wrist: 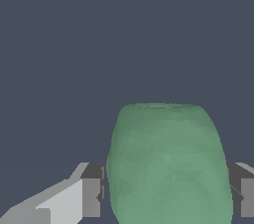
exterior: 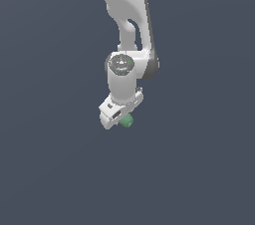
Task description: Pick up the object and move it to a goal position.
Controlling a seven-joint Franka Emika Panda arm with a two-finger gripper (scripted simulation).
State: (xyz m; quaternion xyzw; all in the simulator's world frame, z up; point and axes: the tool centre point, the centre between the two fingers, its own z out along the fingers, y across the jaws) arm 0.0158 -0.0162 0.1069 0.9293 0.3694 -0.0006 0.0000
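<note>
The object is a small matte green lump (exterior: 126,121); in the exterior view it peeks out under the white hand of my arm. In the wrist view it (wrist: 168,163) fills the space between my two fingers (wrist: 92,196), whose dark pads sit against its sides. My gripper (exterior: 122,122) is shut on the object. Most of the object is hidden behind the hand in the exterior view, and I cannot tell how high it is above the floor.
The white arm (exterior: 127,25) comes down from the top of the exterior view. Around it is a plain dark blue-grey surface (exterior: 50,169) with nothing else visible.
</note>
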